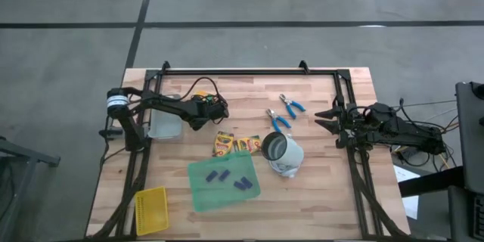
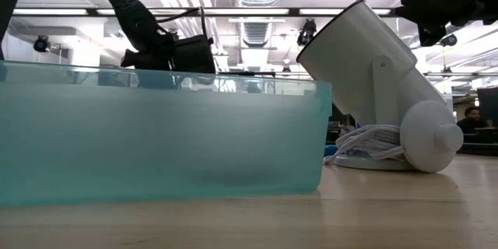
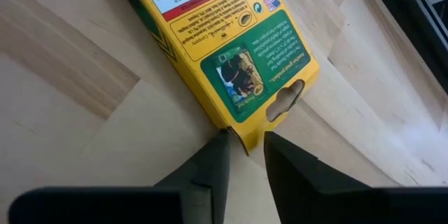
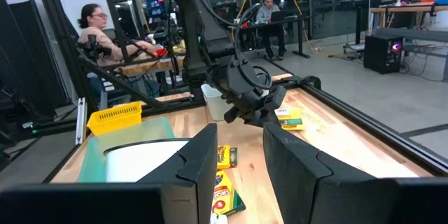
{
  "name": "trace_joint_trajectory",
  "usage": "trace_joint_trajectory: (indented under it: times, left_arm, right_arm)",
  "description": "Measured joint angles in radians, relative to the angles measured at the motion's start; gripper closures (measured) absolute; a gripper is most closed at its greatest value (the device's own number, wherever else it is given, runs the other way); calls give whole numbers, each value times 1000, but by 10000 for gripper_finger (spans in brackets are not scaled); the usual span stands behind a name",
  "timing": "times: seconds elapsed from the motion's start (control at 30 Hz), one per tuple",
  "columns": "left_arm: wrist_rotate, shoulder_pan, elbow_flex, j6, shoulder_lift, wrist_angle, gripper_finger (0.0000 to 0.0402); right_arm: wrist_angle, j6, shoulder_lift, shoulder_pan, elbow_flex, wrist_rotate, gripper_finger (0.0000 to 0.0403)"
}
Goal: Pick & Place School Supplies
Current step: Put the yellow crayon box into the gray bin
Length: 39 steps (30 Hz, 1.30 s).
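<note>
Left gripper (image 3: 245,155) fingers clamped on corner of yellow-and-green crayon box (image 3: 231,56), lying on counter (image 1: 333,189) left of centre. Right gripper (image 4: 238,161) at right edge, fingers slightly apart, holding nothing. 2 crayon boxes (image 1: 234,145) lie mid-counter.

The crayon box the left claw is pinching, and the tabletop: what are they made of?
Crayon box: apparently thin printed cardboard with a slight sheen, judging by folded edges and a die-cut notch at the end in the left gripper. Table: probably wood, pale butcher-block planks with visible grain and a matte finish.

oblong pieces (image 1: 225,177) in green bin (image 1: 198,193)
</note>
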Motion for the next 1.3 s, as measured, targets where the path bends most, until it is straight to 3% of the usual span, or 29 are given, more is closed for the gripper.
trace_joint_trajectory:
  times: [0.23, 0.63, 1.3]
  left_arm:
    - [0, 0, -1, 2, 0, -1, 315]
    - [2, 0, -2, 8, 0, -2, 396]
    - [2, 0, 25, 133, 0, 67, 400]
  right_arm:
    - [0, 0, 0, 0, 0, 0, 289]
    - [0, 0, 0, 0, 0, 0, 289]
    - [0, 0, 0, 0, 0, 0, 289]
